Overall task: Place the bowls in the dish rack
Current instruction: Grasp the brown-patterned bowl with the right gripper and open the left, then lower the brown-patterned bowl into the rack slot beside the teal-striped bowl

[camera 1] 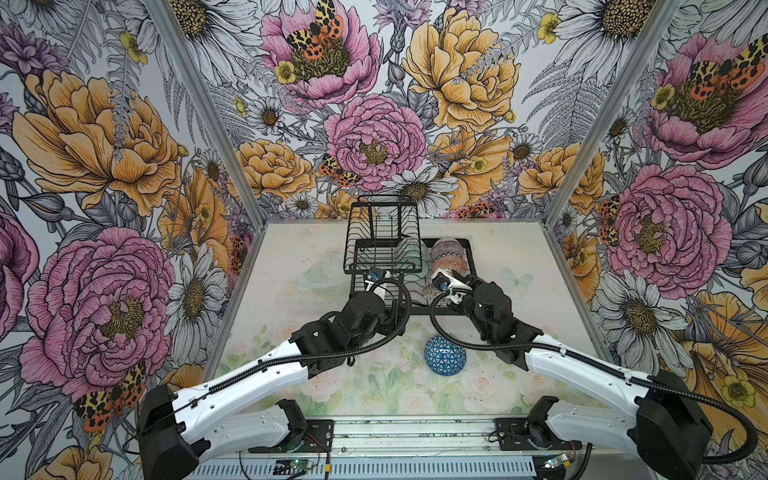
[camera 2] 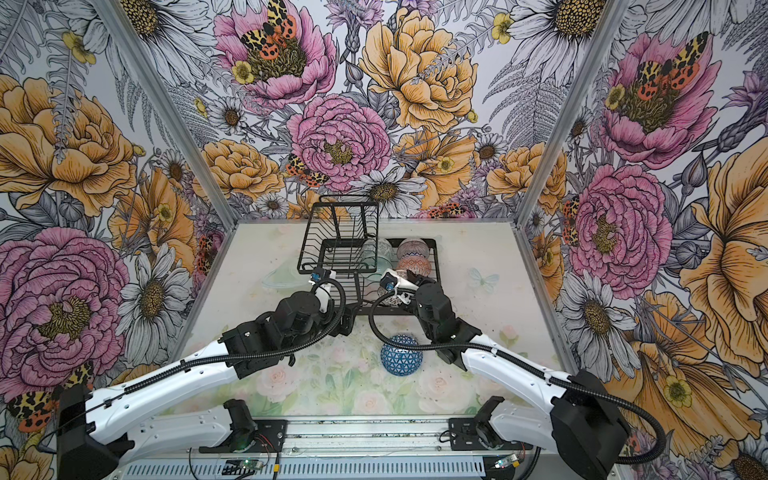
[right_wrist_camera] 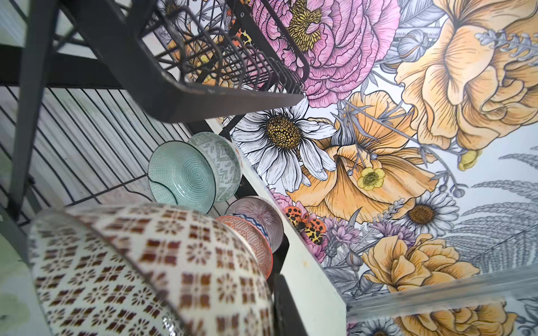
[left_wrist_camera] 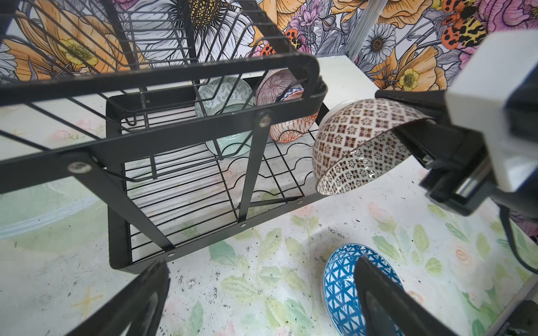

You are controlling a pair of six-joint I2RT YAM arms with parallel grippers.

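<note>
Black rack (left_wrist_camera: 116, 227), four bowls (right_wrist_camera: 180, 177) inside

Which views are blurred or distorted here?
Right wrist view: the mosaic bowl, close to the lens, is blurred, the wall behind sharp. Left wrist view: left gripper soft at its fingers, dish rack crisp. Both top views: sharp, wide-angle, wall posts splaying outward.

Desk (camera 1: 374, 386), lower centre in both top views: pale cover w/ faded roses & green leaves, faint butterfly print (camera 1: 516, 280) at centre right. In left wrist view the cover shows black specks (left_wrist_camera: 256, 288). Walls (camera 1: 374, 124) on 3 sides: bold floral wallpaper w/ pink peonies, orange blooms, white daisies, spotted moths. Silver corner posts (camera 1: 210, 112) run diag. from the top down to desk's back corners. Metal rail (camera 1: 415, 434) along bottom edge, w/ small green circuit board (camera 1: 297, 464) just below it.
</note>
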